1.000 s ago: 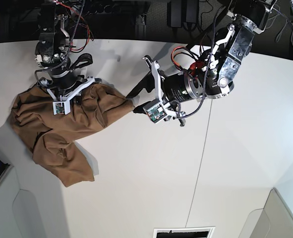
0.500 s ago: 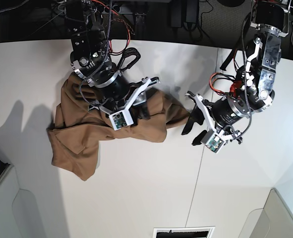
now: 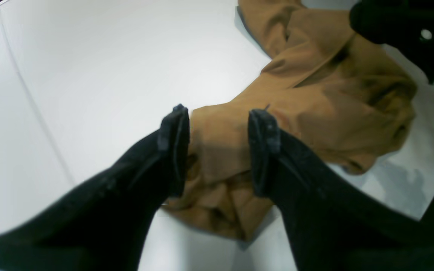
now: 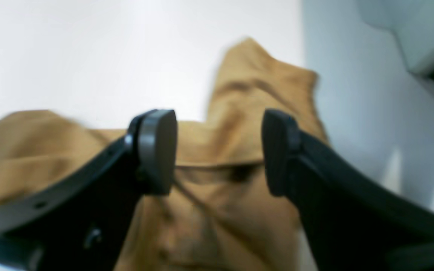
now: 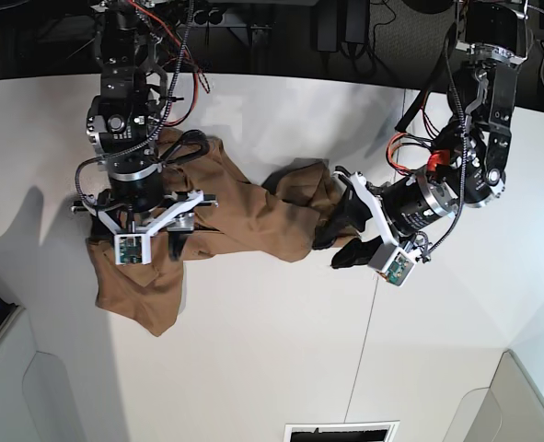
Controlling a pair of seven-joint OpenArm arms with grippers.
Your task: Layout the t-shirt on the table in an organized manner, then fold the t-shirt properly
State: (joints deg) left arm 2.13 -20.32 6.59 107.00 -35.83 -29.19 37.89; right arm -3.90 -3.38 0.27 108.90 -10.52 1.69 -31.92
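The tan-brown t-shirt (image 5: pixel 253 216) lies bunched and creased across the white table (image 5: pixel 272 350), from lower left toward the middle. My right gripper (image 5: pixel 147 219) hangs over the shirt's left part. In the right wrist view this gripper (image 4: pixel 219 150) is open, its fingers well apart, with rumpled t-shirt (image 4: pixel 239 90) below them. My left gripper (image 5: pixel 338 241) is at the shirt's right end. In the left wrist view it (image 3: pixel 217 146) is open too, and a fold of the t-shirt (image 3: pixel 333 98) runs through the gap between the fingers.
A thin dark seam (image 5: pixel 373 313) crosses the table right of the shirt. Grey bins sit at the lower left (image 5: pixel 14 387) and lower right (image 5: pixel 520 405) corners. A dark slot (image 5: pixel 341 431) lies at the front edge. The table's back edge meets dark cabling.
My right gripper has opened and let the shirt go after dragging it rightward. It has since moved back left. The left arm swung right, then settled over the shirt's right end.
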